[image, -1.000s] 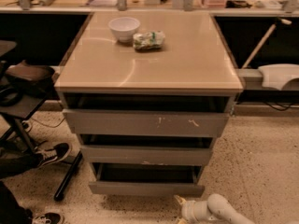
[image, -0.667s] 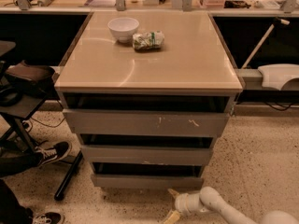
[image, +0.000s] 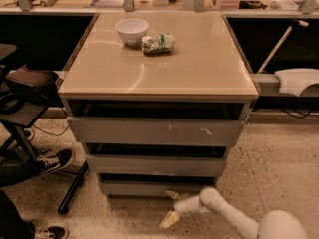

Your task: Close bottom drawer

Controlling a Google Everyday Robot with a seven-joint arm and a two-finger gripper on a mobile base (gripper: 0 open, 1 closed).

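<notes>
Down at floor level the robot's pale two-finger gripper (image: 169, 207) sits right in front of the bottom drawer (image: 149, 188), the lowest and slimmest of three plain grey wooden drawer fronts. The jaws are spread apart with nothing between them. The upper fingertip is at the drawer's lower edge, though I can't tell whether it is actually touching. The drawer stands out only a little, with a thin dark gap above its front. I'd say the push is under way and nearly finished. What is left looks like a short, straight shove inward, square to the front, so the shallow box doesn't bind.

A second ago the gripper was further to the right and back from the cabinet. It has since swung left and come in toward the front. The drawer stuck out more then, with a wider dark opening above it.

On the beige surface (image: 199, 63) up top, the white bowl (image: 131, 30) and the crumpled green-and-white packet (image: 158, 43) haven't moved.
</notes>
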